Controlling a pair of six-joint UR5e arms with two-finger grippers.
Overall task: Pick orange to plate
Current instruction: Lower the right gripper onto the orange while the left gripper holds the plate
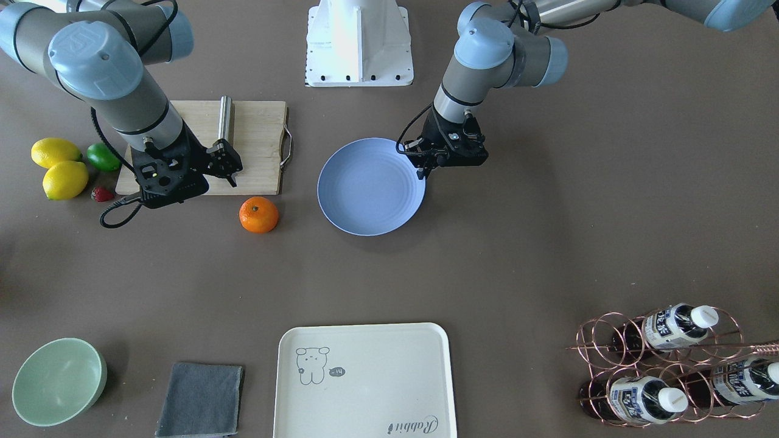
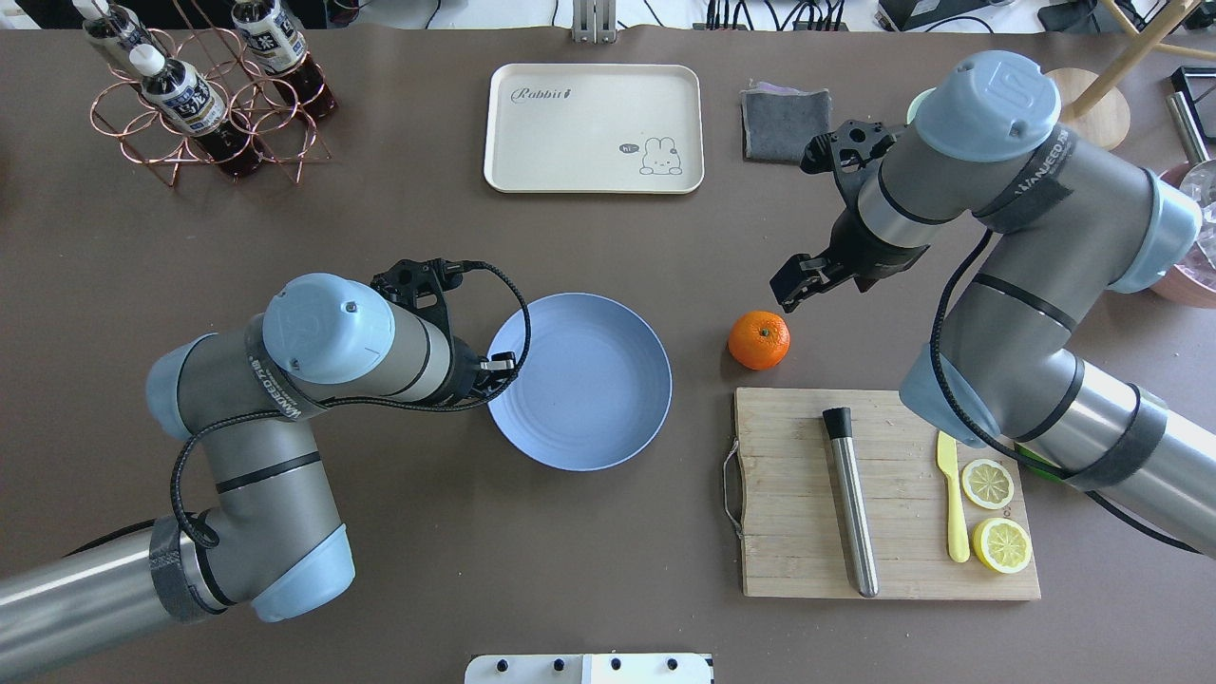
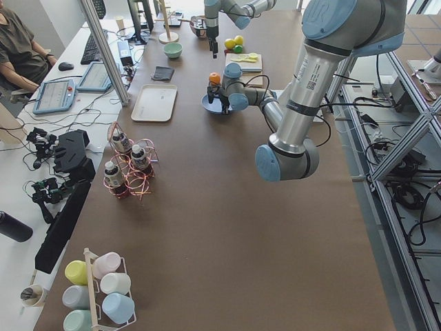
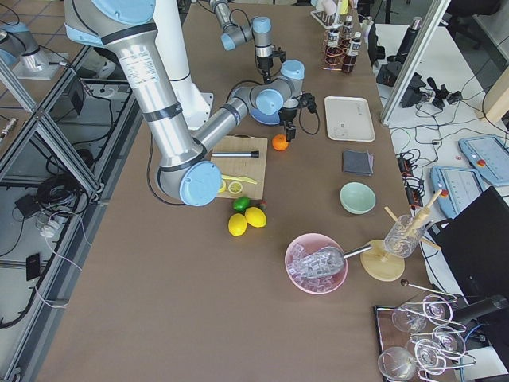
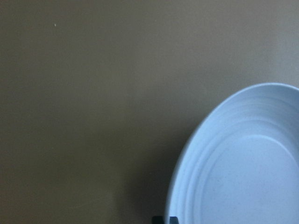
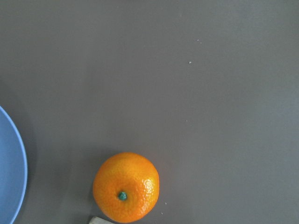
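Note:
The orange (image 1: 258, 214) (image 2: 759, 339) lies on the brown table between the periwinkle-blue plate (image 1: 371, 185) (image 2: 579, 380) and the wooden cutting board. It fills the lower part of the right wrist view (image 6: 126, 186), stem dimple up. My right gripper (image 1: 226, 165) (image 2: 796, 285) hovers just beside and above the orange, open, holding nothing. Over the plate's rim on the side away from the orange, my left gripper (image 1: 422, 170) (image 2: 506, 366) hangs closed, pinching the rim. Nothing is on the plate (image 5: 243, 172).
The cutting board (image 2: 798, 532) carries a metal cylinder (image 2: 850, 503), a yellow knife (image 2: 950, 503) and lemon halves (image 2: 988, 483). Two lemons (image 1: 58, 167), a lime (image 1: 102, 156) and a strawberry (image 1: 102, 194) lie beyond it. A cream tray (image 2: 594, 128), grey cloth (image 2: 784, 122), green bowl (image 1: 58, 380) and bottle rack (image 2: 204, 104) line the far edge.

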